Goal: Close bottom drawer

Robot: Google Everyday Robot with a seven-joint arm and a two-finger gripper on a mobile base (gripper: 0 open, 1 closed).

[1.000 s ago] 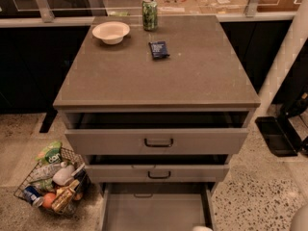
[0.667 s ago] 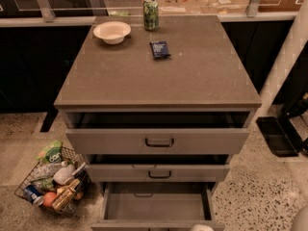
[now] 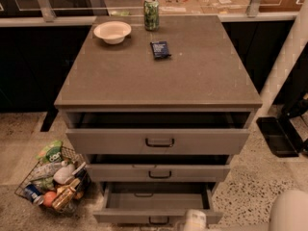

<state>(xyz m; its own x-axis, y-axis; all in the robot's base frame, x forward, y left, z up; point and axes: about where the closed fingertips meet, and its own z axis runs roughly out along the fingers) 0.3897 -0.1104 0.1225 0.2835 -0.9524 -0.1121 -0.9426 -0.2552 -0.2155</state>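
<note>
The bottom drawer (image 3: 144, 201), a flat grey tray with a small dark bar handle, stands pulled out at the cabinet's foot. The pale, rounded pincer (image 3: 195, 220) shows against its front; apart or together, I cannot tell. A white bowl (image 3: 112, 32) rests on the matte surface (image 3: 159, 76).

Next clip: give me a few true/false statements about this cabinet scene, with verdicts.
1. The bottom drawer is fully shut. False: it is pulled out, its tray showing.
2. The gripper is at the picture's lower edge, just in front of that drawer's front. True.
3. The green can lies tipped over. False: it stands upright.
4. A white bowl sits on the cabinet top. True.
</note>
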